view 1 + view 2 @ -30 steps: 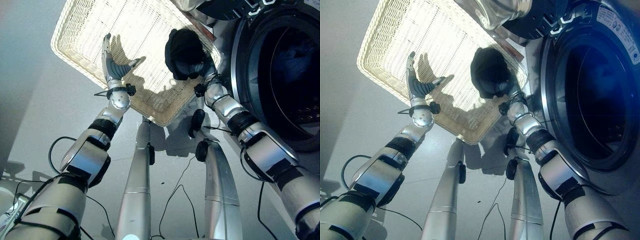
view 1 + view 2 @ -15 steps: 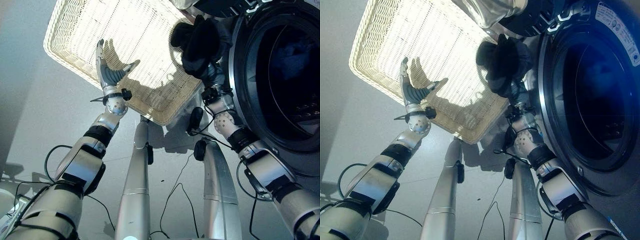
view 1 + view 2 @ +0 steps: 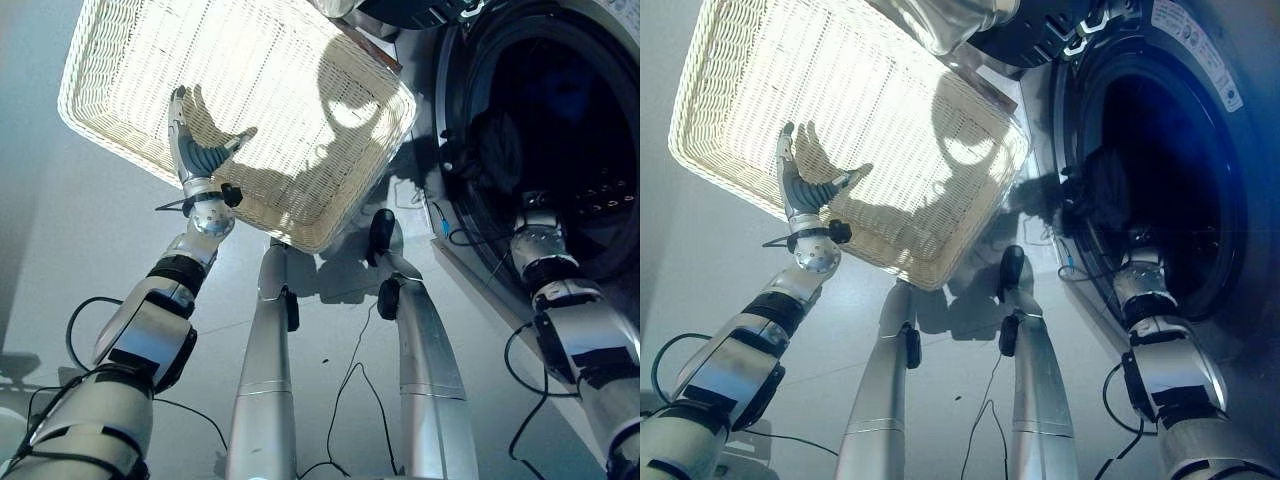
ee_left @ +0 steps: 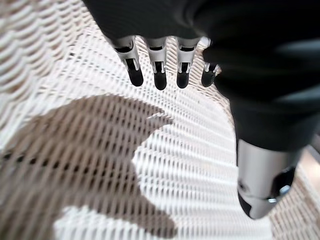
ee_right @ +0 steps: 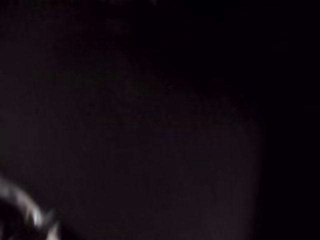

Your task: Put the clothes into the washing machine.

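left eye view: my left hand [image 3: 197,150] hangs over the near edge of the white wicker basket [image 3: 120,60], fingers straight and relaxed, gripping nothing. the basket floor that i can see carries no clothes. my right arm reaches through the round opening of the washing machine [image 3: 560,160], and a dark garment [image 3: 497,150] bunches at its end, just inside the rim of the door opening. my right hand is buried in that cloth, so i cannot tell whether it grips or has let go.

right eye view: same layout. the dark garment [image 3: 1102,185] sits at the near edge of the opening, not deep in the drum. the risk i judge here: if the cloth goes loose this close to the rim, it could slide back out onto the floor, or drag out with my arm when i withdraw.

left wrist view: my straight fingers [image 4: 159,67] float over bare wicker weave with the thumb apart.

right wrist view: nearly all dark, which fits the drum or the cloth pressed close; too dark to read the hand. working blind like this, i could snag the cloth.
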Robot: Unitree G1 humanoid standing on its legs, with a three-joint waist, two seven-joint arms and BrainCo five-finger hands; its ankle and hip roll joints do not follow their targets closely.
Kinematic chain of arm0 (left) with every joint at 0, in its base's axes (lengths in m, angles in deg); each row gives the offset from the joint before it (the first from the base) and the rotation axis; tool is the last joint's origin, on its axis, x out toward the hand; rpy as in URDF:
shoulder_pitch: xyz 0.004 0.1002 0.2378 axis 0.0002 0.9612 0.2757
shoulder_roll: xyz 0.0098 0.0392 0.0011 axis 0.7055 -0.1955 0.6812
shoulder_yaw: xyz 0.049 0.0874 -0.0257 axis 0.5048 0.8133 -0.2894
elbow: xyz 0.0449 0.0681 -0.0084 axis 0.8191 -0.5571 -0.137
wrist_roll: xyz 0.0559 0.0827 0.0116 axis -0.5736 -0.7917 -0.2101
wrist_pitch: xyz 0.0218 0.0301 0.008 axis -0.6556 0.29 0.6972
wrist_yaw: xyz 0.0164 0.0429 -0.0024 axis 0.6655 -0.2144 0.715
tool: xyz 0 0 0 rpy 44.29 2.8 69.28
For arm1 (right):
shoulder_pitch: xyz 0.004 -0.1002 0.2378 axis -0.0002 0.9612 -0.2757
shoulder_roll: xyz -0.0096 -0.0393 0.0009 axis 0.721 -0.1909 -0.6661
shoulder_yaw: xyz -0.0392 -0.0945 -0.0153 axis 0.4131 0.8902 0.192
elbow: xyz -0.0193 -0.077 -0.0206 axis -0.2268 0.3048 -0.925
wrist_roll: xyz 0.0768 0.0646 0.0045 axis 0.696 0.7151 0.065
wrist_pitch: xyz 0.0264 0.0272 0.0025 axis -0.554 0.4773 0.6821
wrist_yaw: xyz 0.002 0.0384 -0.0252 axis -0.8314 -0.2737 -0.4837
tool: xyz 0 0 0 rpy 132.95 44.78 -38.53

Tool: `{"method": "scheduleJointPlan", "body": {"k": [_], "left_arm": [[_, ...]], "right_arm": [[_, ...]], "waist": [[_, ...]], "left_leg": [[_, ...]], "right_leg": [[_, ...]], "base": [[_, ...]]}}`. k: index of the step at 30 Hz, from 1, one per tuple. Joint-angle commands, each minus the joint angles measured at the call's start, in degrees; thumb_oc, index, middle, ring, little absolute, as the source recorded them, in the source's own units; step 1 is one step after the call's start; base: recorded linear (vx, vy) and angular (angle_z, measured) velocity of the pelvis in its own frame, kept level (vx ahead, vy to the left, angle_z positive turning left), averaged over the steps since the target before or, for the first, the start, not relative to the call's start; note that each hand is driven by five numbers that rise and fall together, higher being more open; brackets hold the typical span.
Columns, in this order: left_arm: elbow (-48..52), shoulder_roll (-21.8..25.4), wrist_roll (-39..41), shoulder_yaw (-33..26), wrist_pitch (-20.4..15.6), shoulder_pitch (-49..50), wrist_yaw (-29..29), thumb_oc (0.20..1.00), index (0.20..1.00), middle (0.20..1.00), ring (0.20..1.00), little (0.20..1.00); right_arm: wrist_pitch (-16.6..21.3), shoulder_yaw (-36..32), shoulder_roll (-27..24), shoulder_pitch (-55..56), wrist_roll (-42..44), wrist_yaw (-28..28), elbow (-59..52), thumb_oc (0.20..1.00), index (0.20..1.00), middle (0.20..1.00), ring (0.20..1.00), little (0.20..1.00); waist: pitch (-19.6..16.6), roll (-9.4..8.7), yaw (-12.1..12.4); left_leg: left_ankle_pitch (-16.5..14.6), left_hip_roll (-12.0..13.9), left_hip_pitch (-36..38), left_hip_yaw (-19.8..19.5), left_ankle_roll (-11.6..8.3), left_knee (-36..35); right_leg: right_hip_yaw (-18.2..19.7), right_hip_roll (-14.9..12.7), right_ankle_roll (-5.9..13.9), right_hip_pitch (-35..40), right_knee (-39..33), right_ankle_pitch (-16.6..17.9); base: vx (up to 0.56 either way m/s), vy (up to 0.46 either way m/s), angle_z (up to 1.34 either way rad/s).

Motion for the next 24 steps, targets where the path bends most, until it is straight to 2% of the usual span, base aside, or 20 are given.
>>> {"method": "scheduleJointPlan", "body": {"k": [1, 2, 3, 5, 6, 7, 8, 9, 10, 12, 14, 19, 20, 24], "left_arm": [[0.96, 2.53, 0.05, -2.55, -2.90, 2.35, 2.46, 1.000, 1.000, 1.000, 1.000, 1.000], [1.43, 3.01, 0.09, -2.60, -2.91, 2.78, 2.44, 1.000, 1.000, 1.000, 1.000, 1.000], [2.26, 4.22, 0.17, -2.73, -2.91, 3.72, 2.21, 1.000, 1.000, 1.000, 1.000, 1.000], [2.79, 5.98, 0.74, -3.10, -2.94, 4.42, 1.43, 1.000, 1.000, 1.000, 1.000, 1.000], [2.72, 7.33, 1.39, -3.42, -2.60, 4.16, 0.31, 1.000, 1.000, 1.000, 1.000, 1.000], [2.54, 7.92, 1.70, -3.46, -2.53, 3.99, -0.24, 1.000, 1.000, 1.000, 1.000, 1.000], [1.83, 8.68, 2.18, -3.63, -2.78, 3.61, -1.04, 1.000, 1.000, 1.000, 1.000, 1.000], [1.83, 8.68, 2.18, -3.63, -2.78, 3.61, -1.04, 1.000, 1.000, 1.000, 1.000, 1.000], [1.03, 9.26, 2.58, -3.89, -2.83, 3.02, -2.01, 1.000, 1.000, 1.000, 1.000, 1.000], [0.16, 10.09, 3.81, -3.71, -2.84, 2.12, -3.45, 1.000, 1.000, 1.000, 1.000, 1.000], [-1.04, 10.08, 4.28, -3.47, -2.85, 0.38, -4.98, 1.000, 1.000, 1.000, 1.000, 1.000], [-2.71, 8.76, 4.04, -1.57, -3.42, -1.21, -5.50, 1.000, 1.000, 1.000, 1.000, 1.000], [-2.72, 8.73, 4.06, -1.69, -3.43, -1.18, -5.51, 1.000, 1.000, 1.000, 1.000, 1.000], [-1.64, 7.28, 3.81, -0.17, -1.99, -2.03, -4.75, 1.000, 1.000, 1.000, 1.000, 1.000]], "right_arm": [[12.32, -4.44, -16.03, 3.82, -0.57, -14.92, 2.62, 0.200, 0.200, 0.200, 0.200, 0.200], [13.39, -4.60, -17.19, 3.74, -0.93, -16.49, 2.20, 0.200, 0.200, 0.200, 0.200, 0.200], [17.10, -5.18, -19.91, 3.66, -1.90, -19.44, 0.88, 0.200, 0.200, 0.200, 0.200, 0.200], [21.36, -6.48, -23.14, 4.66, -3.68, -18.96, -1.15, 0.228, 0.228, 0.228, 0.228, 0.228], [23.23, -7.27, -24.64, 5.57, -5.76, -19.88, -3.50, 0.501, 0.501, 0.501, 0.501, 0.501], [24.17, -7.83, -24.97, 6.05, -7.24, -20.59, -4.56, 0.545, 0.545, 0.545, 0.545, 0.545], [24.44, -8.71, -25.80, 6.46, -7.87, -19.60, -4.76, 0.787, 0.787, 0.787, 0.787, 0.787], [24.44, -8.71, -25.80, 6.46, -7.87, -19.60, -4.76, 0.787, 0.787, 0.787, 0.787, 0.787], [23.58, -9.26, -26.26, 7.00, -7.58, -15.71, -4.33, 1.000, 1.000, 1.000, 1.000, 1.000], [21.39, -9.20, -26.60, 7.17, -8.64, -12.49, -4.06, 1.000, 1.000, 1.000, 1.000, 1.000], [17.06, -7.50, -26.31, 5.18, -11.58, -11.98, -1.15, 1.000, 1.000, 1.000, 1.000, 1.000], [11.36, -1.82, -25.80, 0.43, -16.26, -17.20, 5.62, 1.000, 1.000, 1.000, 1.000, 1.000], [11.22, -1.61, -25.81, 0.14, -16.68, -17.70, 5.51, 1.000, 1.000, 1.000, 1.000, 1.000], [-1.73, 4.65, -24.24, -3.01, -39.02, -29.82, 7.51, 1.000, 1.000, 1.000, 1.000, 1.000]], "waist": [[-0.45, -1.16, -0.55], [-0.45, -1.44, -0.59], [-0.45, -2.15, -0.75], [-0.45, -3.05, -1.27], [-0.45, -3.75, -1.70], [-0.45, -4.06, -1.85], [-0.45, -4.37, -2.05], [-0.45, -4.37, -2.05], [-0.45, -4.54, -2.20], [-0.45, -4.70, -2.12], [-0.45, -4.51, -1.60], [-0.45, -3.35, -0.52], [-0.45, -3.26, -0.61], [-0.45, -2.32, 0.21]], "left_leg": [[-9.90, -2.03, -0.75, 1.87, -0.29, 8.12], [-9.97, -1.97, -0.69, 1.79, -0.29, 8.11], [-10.06, -1.70, -0.42, 1.62, -0.27, 7.92], [-10.02, -1.33, 0.16, 1.60, -0.23, 7.51], [-10.19, -1.36, 0.62, 1.51, -0.16, 7.57], [-10.28, -1.32, 0.84, 1.51, -0.11, 7.53], [-10.38, -1.15, 1.07, 1.43, -0.10, 7.40], [-10.38, -1.15, 1.07, 1.43, -0.10, 7.40], [-10.44, -1.03, 1.30, 1.39, -0.13, 7.30], [-10.58, -1.18, 1.56, 1.31, -0.04, 7.38], [-10.67, -1.37, 1.49, 1.18, 0.15, 7.47], [-10.54, -2.07, 1.39, 0.79, 0.32, 7.71], [-10.58, -2.07, 1.37, 0.77, 0.32, 7.75], [-10.79, -2.78, 0.83, 0.78, 0.81, 8.43]], "right_leg": [[-0.43, 2.86, 8.06, 4.91, -14.25, 11.07], [-0.51, 2.92, 8.09, 5.17, -14.39, 11.04], [-0.74, 3.05, 8.17, 5.80, -14.60, 11.01], [-0.86, 3.37, 8.23, 6.66, -14.94, 11.11], [-0.75, 3.64, 8.25, 7.23, -15.36, 11.27], [-0.68, 3.74, 8.26, 7.51, -15.56, 11.29], [-0.66, 3.74, 8.28, 7.85, -15.71, 11.20], [-0.66, 3.74, 8.28, 7.85, -15.71, 11.20], [-0.65, 3.77, 8.29, 8.07, -15.73, 11.13], [-0.69, 3.69, 8.25, 8.26, -15.81, 11.12], [-0.92, 3.34, 8.21, 8.12, -15.65, 10.89], [-1.25, 2.74, 8.05, 7.91, -15.42, 10.71], [-1.27, 2.73, 8.05, 7.89, -15.38, 10.67], [-1.51, 2.39, 8.05, 7.40, -14.88, 10.49]], "base": [[-0.02, -0.052, 0.01], [-0.03, -0.065, -0.01], [-0.03, -0.062, -0.04], [-0.03, -0.062, -0.06], [-0.03, -0.043, -0.05], [-0.03, -0.025, -0.04], [0.00, 0.000, 0.00], [-0.01, -0.010, -0.05], [0.00, -0.007, -0.03], [0.00, 0.000, 0.00], [0.00, 0.000, 0.00], [0.00, 0.000, 0.01], [0.00, 0.000, 0.00], [0.01, -0.010, 0.04]]}}
